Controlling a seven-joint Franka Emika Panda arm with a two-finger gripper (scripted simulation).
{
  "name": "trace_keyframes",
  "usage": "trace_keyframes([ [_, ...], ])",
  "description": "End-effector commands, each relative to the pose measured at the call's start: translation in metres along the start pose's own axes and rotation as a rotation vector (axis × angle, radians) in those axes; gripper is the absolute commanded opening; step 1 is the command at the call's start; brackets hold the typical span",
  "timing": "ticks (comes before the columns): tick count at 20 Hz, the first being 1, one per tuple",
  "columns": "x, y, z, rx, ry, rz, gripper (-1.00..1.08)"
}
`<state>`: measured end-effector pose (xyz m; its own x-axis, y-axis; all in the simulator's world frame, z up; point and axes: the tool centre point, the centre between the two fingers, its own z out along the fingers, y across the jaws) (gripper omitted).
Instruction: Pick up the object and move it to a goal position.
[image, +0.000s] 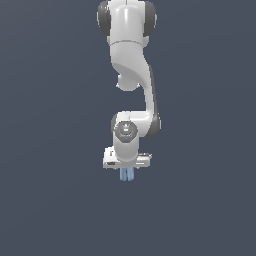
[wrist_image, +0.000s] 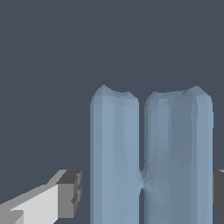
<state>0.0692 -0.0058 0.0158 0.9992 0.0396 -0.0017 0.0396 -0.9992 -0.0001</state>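
Note:
The object (image: 127, 174) is a small light-blue upright block with vertical grooves. In the exterior view it sticks out just below the white gripper (image: 127, 170), whose hand is directly above it. In the wrist view the object (wrist_image: 151, 162) fills the space between the two dark fingertips (wrist_image: 70, 192). The jaws straddle it. A thin strip of background shows between one fingertip and the block. The other fingertip (wrist_image: 218, 190) sits right at the block's edge. The block's lower end is out of frame in the wrist view.
A plain dark grey-blue ground (image: 50, 200) surrounds the arm on all sides. The white arm (image: 131, 60) rises straight behind the gripper in the exterior view. No other objects or goal marker show.

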Motion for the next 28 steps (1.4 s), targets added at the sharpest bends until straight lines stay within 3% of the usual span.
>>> trace_keyframes([
  [1,0.001,0.0,0.0,0.0,0.002,0.0,-1.0],
  [16,0.001,0.004,-0.008,0.0,0.002,0.0,-1.0],
  [28,0.005,0.047,-0.098,0.0,0.002,0.0,-1.0],
])
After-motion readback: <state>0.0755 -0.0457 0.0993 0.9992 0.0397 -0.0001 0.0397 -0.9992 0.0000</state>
